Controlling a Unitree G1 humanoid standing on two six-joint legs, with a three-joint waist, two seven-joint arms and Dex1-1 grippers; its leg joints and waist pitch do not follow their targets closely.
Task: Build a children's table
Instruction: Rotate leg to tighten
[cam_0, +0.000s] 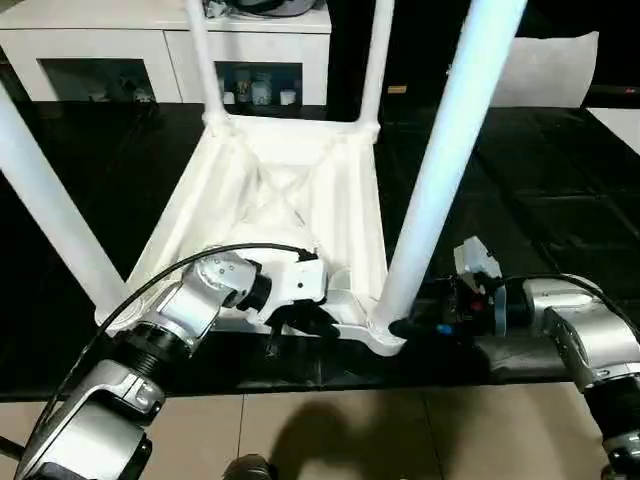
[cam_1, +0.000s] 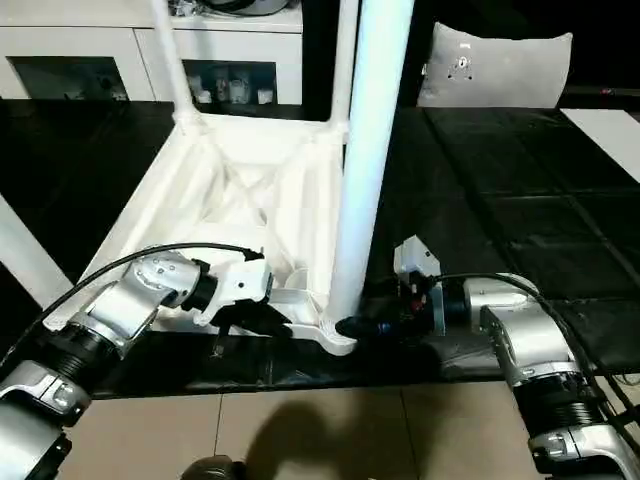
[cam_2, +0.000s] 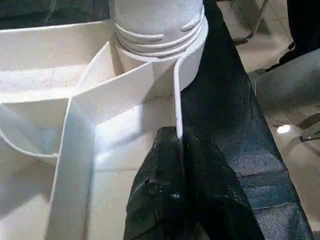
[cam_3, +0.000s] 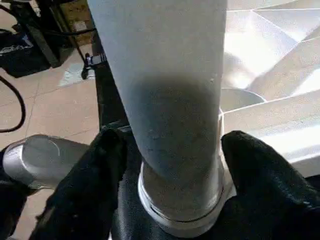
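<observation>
I've got both silver forearms reaching in from the near edge of the black work table (cam_0: 560, 200), wrists bent inward toward each other. My left gripper (cam_2: 181, 150) lies low and level, its two black fingers pinched together on the thin white rim of the children's table (cam_0: 290, 190), one finger on each face of the wall, just short of the near corner socket (cam_2: 160, 35). My right gripper (cam_3: 172, 165) points in level from the other side at that same corner; its fingers (cam_3: 87, 180) stand apart, one on either side of the base of the near leg (cam_0: 440, 170) where it enters the socket. I can't tell whether they press the leg or merely flank it.

The children's table rests upside down on the black surface directly ahead of both grippers, ribbed underside up. I count four white legs standing up from its corners: the one between my right fingers, one beyond my left arm (cam_0: 45, 210), and two at the far corners (cam_0: 200, 50).
</observation>
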